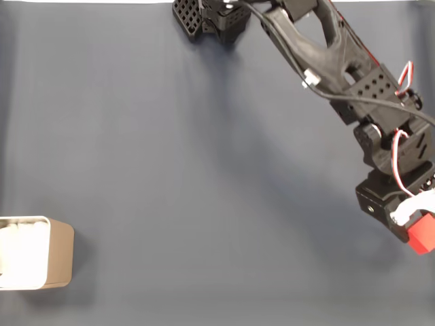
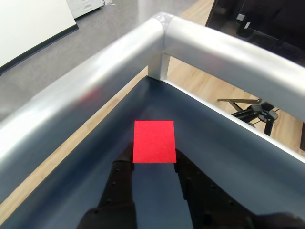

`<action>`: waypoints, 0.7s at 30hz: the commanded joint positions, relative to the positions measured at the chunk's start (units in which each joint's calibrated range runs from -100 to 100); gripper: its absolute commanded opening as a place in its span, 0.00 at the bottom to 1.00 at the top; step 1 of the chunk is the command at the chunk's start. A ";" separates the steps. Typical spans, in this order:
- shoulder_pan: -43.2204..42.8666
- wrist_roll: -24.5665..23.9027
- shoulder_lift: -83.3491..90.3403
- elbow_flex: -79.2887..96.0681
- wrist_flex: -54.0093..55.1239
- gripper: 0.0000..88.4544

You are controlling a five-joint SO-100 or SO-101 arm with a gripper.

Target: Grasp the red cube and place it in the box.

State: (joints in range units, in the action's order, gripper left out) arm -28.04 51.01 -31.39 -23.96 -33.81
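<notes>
The red cube [image 1: 423, 234] is at the far right edge of the fixed view, held at the tip of my gripper [image 1: 413, 225]. In the wrist view the red cube [image 2: 154, 141] sits between the two black fingers [image 2: 123, 179], and my gripper [image 2: 153, 163] is shut on it, over the dark blue cloth near the table's corner. The box [image 1: 60, 252], beige with a white inside, stands at the lower left edge of the fixed view, far from the gripper and partly cut off by the frame.
A silver metal rail [image 2: 157, 38] frames the table's corner just beyond the cube. The arm's black base [image 1: 211, 19] is at the top of the fixed view. Dark blue cloth [image 1: 190, 176] stretches between the gripper and the box.
</notes>
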 commanded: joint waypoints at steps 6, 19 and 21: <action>3.61 0.05 16.06 7.72 0.37 0.08; 10.64 0.49 25.50 14.56 -1.27 0.08; 12.13 0.54 26.28 14.93 -1.44 0.08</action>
State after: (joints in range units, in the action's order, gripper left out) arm -18.84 51.01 -10.81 -8.86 -34.61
